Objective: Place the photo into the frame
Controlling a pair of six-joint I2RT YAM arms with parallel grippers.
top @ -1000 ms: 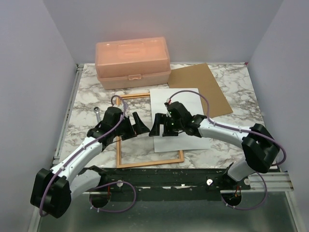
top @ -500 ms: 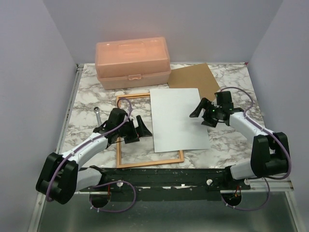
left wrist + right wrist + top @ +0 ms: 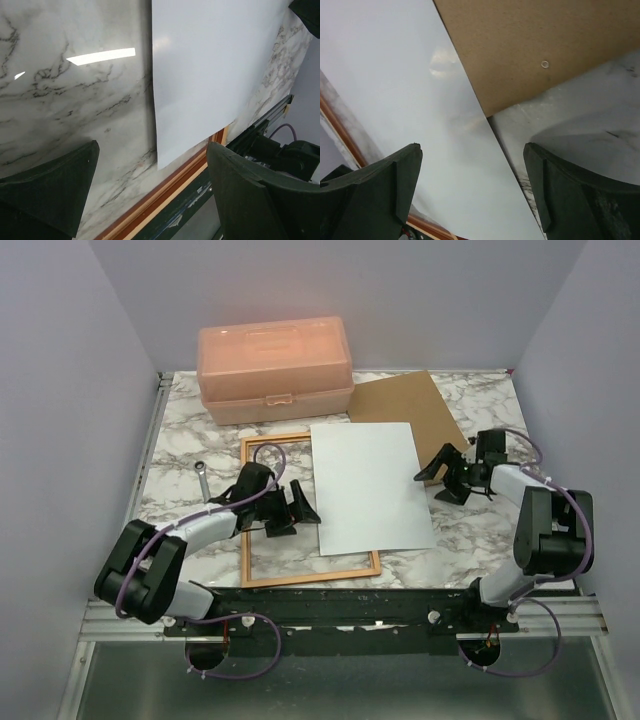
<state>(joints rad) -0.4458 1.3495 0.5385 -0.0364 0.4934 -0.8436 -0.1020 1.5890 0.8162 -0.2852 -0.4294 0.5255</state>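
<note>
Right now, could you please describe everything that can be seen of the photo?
The photo is a thin rectangular sheet that lies flat with its plain white back up, so no picture shows. Its left part covers the right rail of the wooden frame, and the rest lies on the marble table. Its far right corner meets the brown board. The left claw and the right claw, both open, sit on either side of it without touching it.

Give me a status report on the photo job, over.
Left pincer, right pincer open, empty. Photo white-side up across frame, not seated. Backing board under far corner.
</note>
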